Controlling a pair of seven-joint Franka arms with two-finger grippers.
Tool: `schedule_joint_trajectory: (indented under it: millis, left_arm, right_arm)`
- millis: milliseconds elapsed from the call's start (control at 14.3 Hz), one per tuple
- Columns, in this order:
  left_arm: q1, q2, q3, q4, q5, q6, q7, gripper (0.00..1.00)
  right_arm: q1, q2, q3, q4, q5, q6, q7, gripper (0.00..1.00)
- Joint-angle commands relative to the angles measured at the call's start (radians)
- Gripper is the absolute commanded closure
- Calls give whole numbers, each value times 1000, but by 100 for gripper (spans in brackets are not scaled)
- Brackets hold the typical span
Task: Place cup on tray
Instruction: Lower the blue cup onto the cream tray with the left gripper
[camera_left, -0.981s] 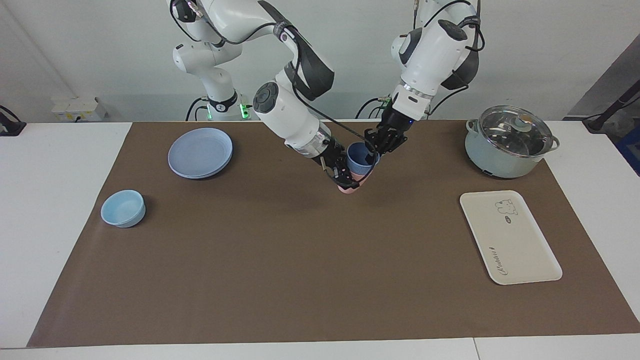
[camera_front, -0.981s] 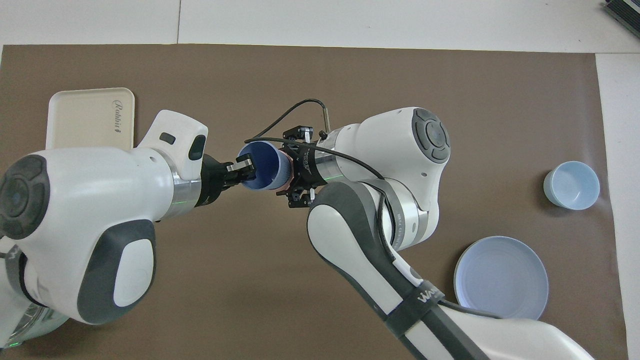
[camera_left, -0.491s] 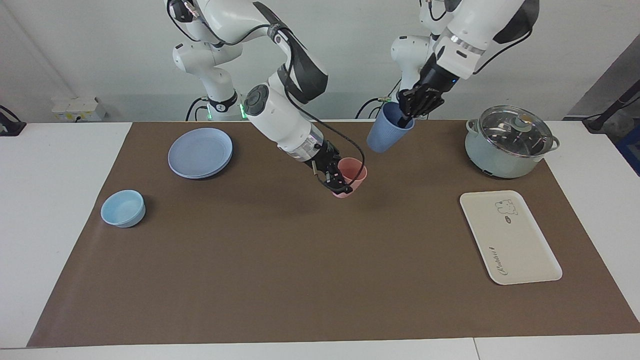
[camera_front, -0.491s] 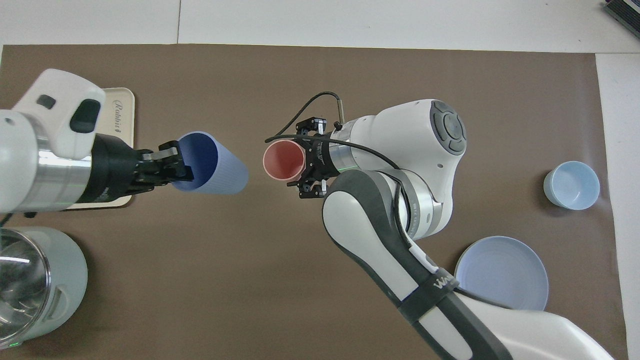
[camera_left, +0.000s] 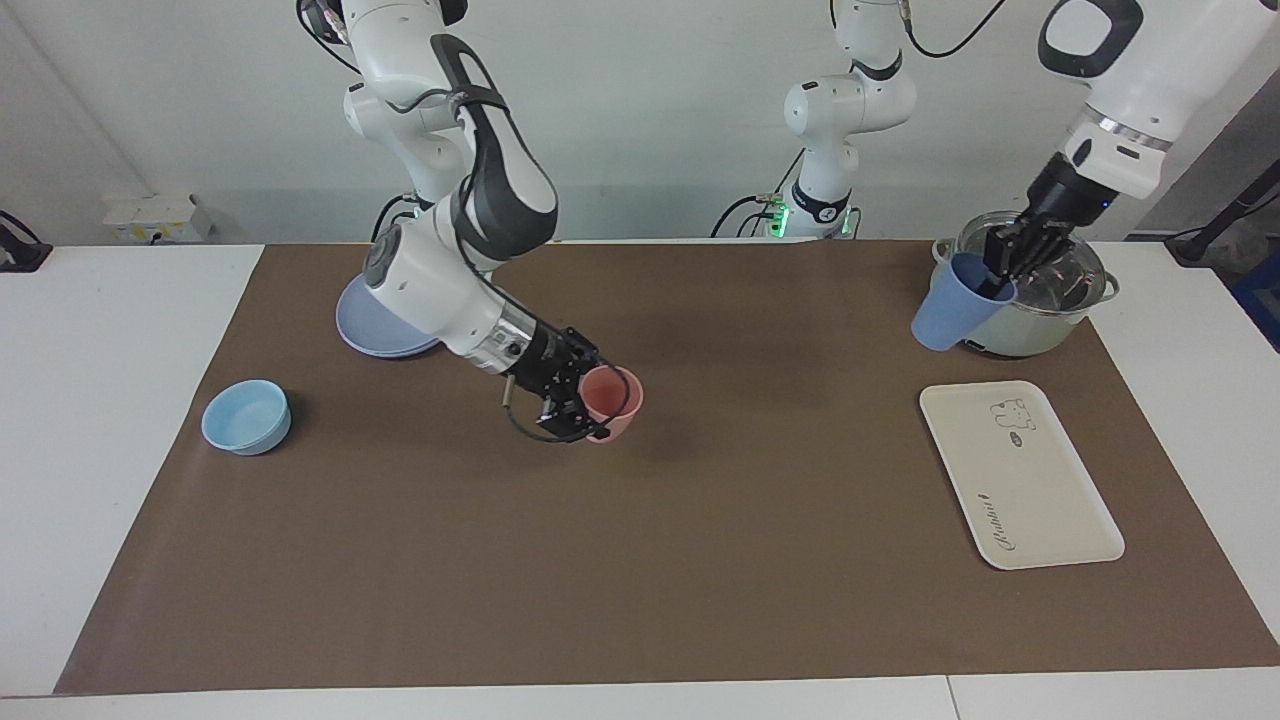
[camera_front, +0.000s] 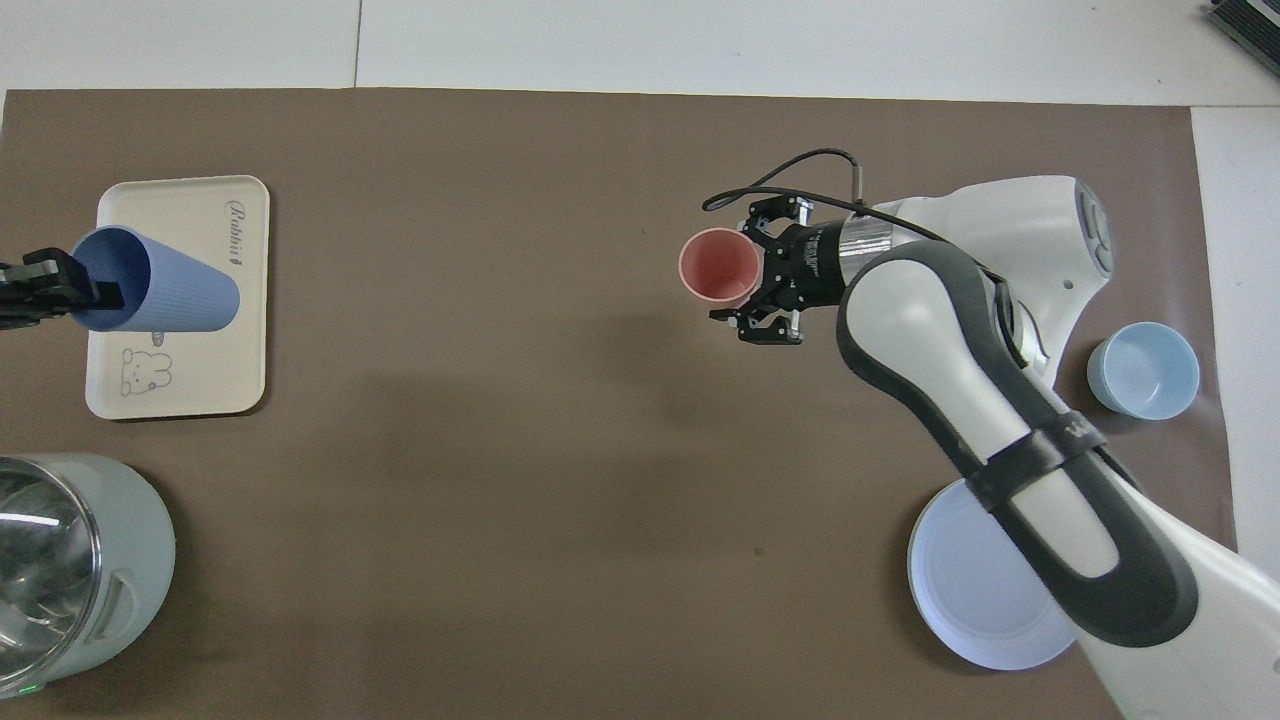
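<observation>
Your left gripper (camera_left: 1003, 272) has carried the periwinkle-blue tapered plastic cup (camera_left: 945, 310), fingers clamped on its rim, away from the salmon-pink tumbler (camera_left: 612, 402) to above the cream rectangular tray (camera_left: 1020, 475); lowering remains. The right gripper (camera_left: 570, 398) grasps the tumbler.

Periwinkle-blue ribbed cup (camera_left: 944, 314), cream bear-printed tray (camera_left: 1020, 474), salmon-pink tumbler (camera_left: 612, 403)

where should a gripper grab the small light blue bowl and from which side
Grip the light blue bowl by its rim, one finger inside and one outside the wall, coming straight down from above. It sits upright and open-topped on the mat, with low walls that probably suit a rim pinch better than a side grasp.
</observation>
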Motion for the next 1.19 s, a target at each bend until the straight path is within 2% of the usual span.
schedule_joint_trajectory:
  millis: [0, 140, 280, 350, 561, 631, 701, 911, 1051, 1121]
  left_arm:
    - [53, 145, -17, 17, 54, 146, 85, 100]
    - [113, 231, -17, 11, 54, 247, 219, 100]
    - [138, 281, -17, -18, 53, 313, 288, 100]
    - [153, 295, -17, -35, 53, 332, 305, 100]
    - [153, 307, -20, -118, 50, 429, 348, 100]
    - [149, 307, -20, -127, 50, 441, 353, 53]
    - [147, 307, -20, -129, 45, 443, 353, 1]
    - [142, 299, -20, -85, 43, 408, 351, 0]
    - [139, 267, -23, -10, 57, 291, 351, 0]
    - [123, 260, -22, 39, 97, 212, 351, 0]
  right_arm:
    - [-126, -60, 15, -125, 41, -6, -168, 100]
    - [-197, -51, 15, -127, 43, -22, -219, 100]
    - [-296, -25, 15, -130, 74, -53, -375, 100]
    - [-332, -5, 15, -124, 128, -76, -449, 100]
    - [-441, 55, 14, -112, 142, -111, -529, 100]
    - [-465, 78, 14, -92, 142, -136, -559, 100]
    - [-481, 93, 14, -83, 144, -153, -584, 100]
    - [-484, 95, 12, -82, 147, -156, -584, 100]
    - [-486, 93, 8, -96, 145, -120, -571, 96]
    - [-475, 95, 8, -107, 135, -22, -581, 23]
